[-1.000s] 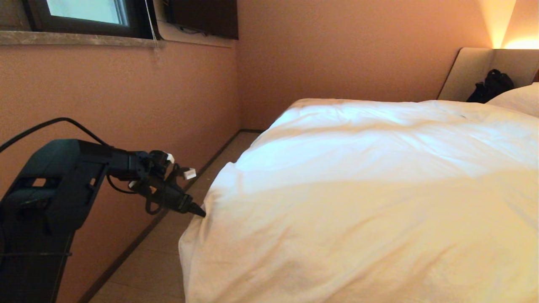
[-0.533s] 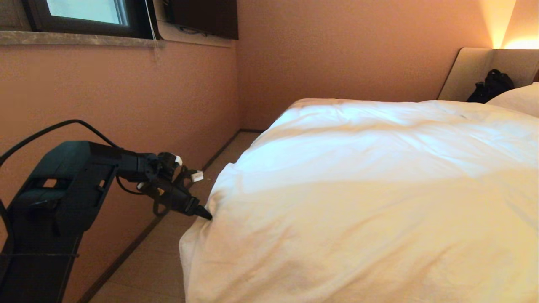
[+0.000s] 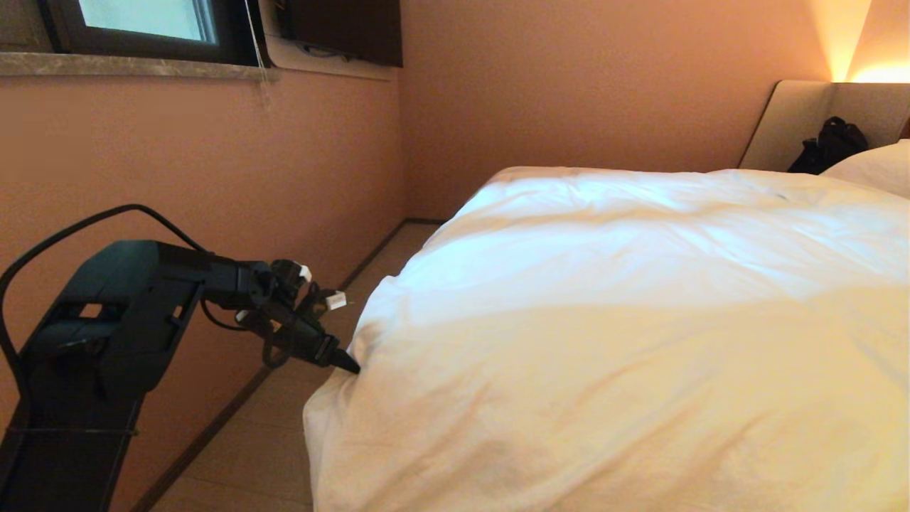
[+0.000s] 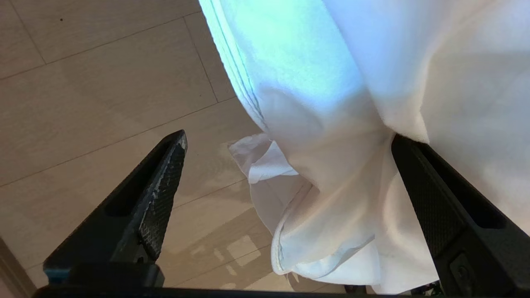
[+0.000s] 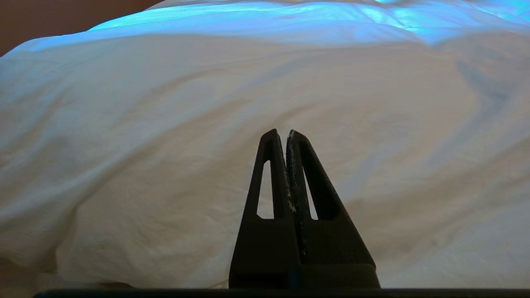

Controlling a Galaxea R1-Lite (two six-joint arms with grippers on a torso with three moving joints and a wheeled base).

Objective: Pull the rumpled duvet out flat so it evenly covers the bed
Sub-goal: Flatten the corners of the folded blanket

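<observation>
The puffy white duvet (image 3: 604,320) lies wrinkled over the bed, whose beige headboard (image 3: 789,121) shows at the far right. The duvet's near left corner hangs toward the floor. My left gripper (image 3: 348,366) is at that corner's edge, open wide. In the left wrist view the hanging fold of the duvet (image 4: 331,103) drops between the fingers of the left gripper (image 4: 288,138). One finger (image 4: 434,198) lies against the cloth and the other finger (image 4: 161,186) stands over bare floor. My right gripper (image 5: 285,133) is shut and empty, pointing at the side of the duvet (image 5: 207,103).
A strip of tan floor (image 3: 284,427) runs between the pink wall (image 3: 213,178) and the bed. A window (image 3: 142,21) and a dark screen (image 3: 341,28) are high on the wall. A white pillow (image 3: 874,167) and a black bag (image 3: 828,146) sit by the headboard.
My left arm has shifted a little to the right, bringing the open gripper's tip against the duvet's corner edge. The duvet and the right gripper have not moved.
</observation>
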